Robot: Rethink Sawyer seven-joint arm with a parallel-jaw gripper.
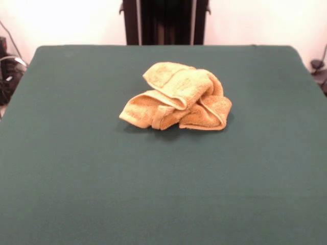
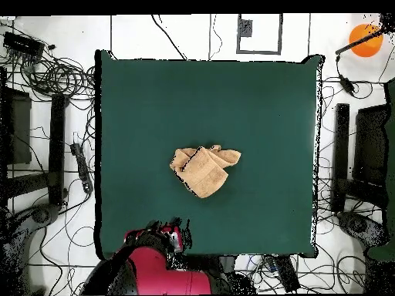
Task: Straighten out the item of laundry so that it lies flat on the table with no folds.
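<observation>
While the towel (image 1: pixel 176 97) sits near the middle of the tabletop (image 1: pixel 76 168), it is bunched into a crumpled heap, not spread flat. Several folds overlap: one rolled layer lies across the top of the heap, and hemmed edges curl round its near side in the front view. Seen from overhead, the towel (image 2: pixel 204 169) forms a compact irregular lump, with dark green surface bare on all sides of it. No container of any kind stands on the tabletop (image 2: pixel 254 100).

The red arm (image 2: pixel 158 266) is drawn back at the robot's side of the tabletop, at its edge and well apart from the towel. The hand (image 2: pixel 174 233) appears only as a dark cluster at the arm's end; whether it is open or closed cannot be told. Nothing is visibly held in it. Cables (image 2: pixel 46 77) lie on the floor around the tabletop.
</observation>
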